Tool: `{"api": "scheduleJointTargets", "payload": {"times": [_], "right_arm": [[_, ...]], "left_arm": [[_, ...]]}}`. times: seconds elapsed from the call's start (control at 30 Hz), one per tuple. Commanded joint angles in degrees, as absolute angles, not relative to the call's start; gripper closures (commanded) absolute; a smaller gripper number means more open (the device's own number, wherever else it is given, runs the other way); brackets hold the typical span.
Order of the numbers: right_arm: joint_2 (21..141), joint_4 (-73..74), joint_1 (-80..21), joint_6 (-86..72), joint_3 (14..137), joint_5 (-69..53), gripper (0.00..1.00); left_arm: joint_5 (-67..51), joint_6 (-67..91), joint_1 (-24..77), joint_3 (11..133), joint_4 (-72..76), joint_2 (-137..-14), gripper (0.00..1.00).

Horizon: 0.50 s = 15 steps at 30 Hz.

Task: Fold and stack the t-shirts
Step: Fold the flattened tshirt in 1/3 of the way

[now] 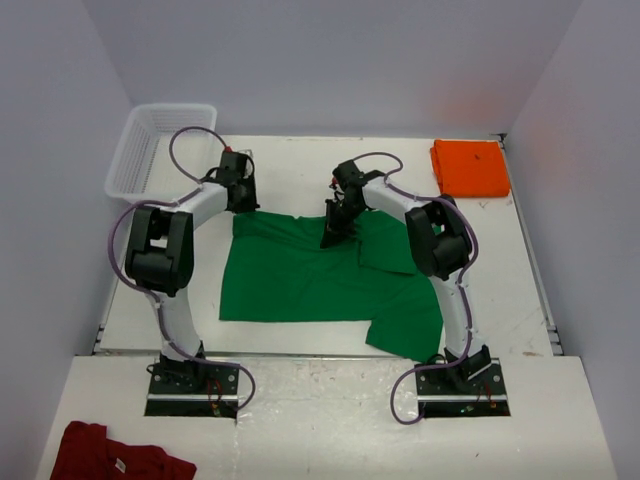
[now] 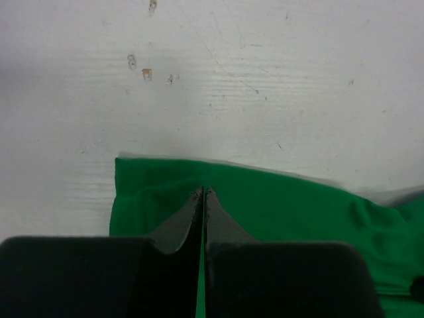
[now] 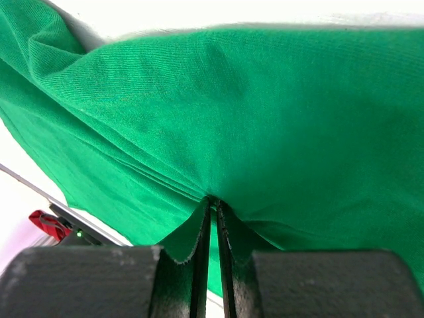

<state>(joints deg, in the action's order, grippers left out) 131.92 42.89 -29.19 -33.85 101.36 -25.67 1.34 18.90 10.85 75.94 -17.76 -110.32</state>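
Two tools are both clenched on the same bright green, short-sleeved cloth t-shirt [image 1: 300,285]. The left tool [image 2: 202,193] has its dark fingers pressed flat together with no gap. Their tips meet on the cloth just inside one corner of the green t-shirt, where small creases run toward the pinch, and a sliver of green shows between the fingers lower down. Beyond that corner lies the bare white surface [image 2: 265,79], scratched and marked with a few small brownish specks [image 2: 147,73]. The right tool [image 3: 213,203] is shut to a thin slit, with cloth gathered into its tips and folds fanning away from the grip. The fabric is raised there and fills most of the right wrist view.

From above, the left tool sits at the far left corner of the green t-shirt and the right tool near the middle of its far edge, where the cloth peaks up off the surface. The rest of the shirt lies spread between the two arms, one part reaching the near edge by the right arm's base.

A bright orange cloth t-shirt [image 1: 470,167], folded into a flat rectangle, rests in the far right corner, well apart from the green one. A white plastic mesh basket [image 1: 125,170] stands at the far left corner. A dark red garment [image 1: 100,455] lies crumpled on the near ledge beside the left arm's base; its small white tag [image 1: 120,466] is too small to read.
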Motion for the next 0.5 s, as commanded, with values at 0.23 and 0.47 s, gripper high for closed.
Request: {"api": "scheduleJointTargets", "payload": {"times": [0.23,0.47], "right_arm": [[123.5,42.99,-31.54,-28.84,99.58,-18.37,0.91],[124.53,39.37,-35.85,-23.82,108.88,-20.12,0.83]], "left_arm": [[-0.62,17.4,9.94,80.42,-16.18,-118.3,1.0],[2.02,17.05,8.53,80.16,-16.17,-119.36,1.0]]}}
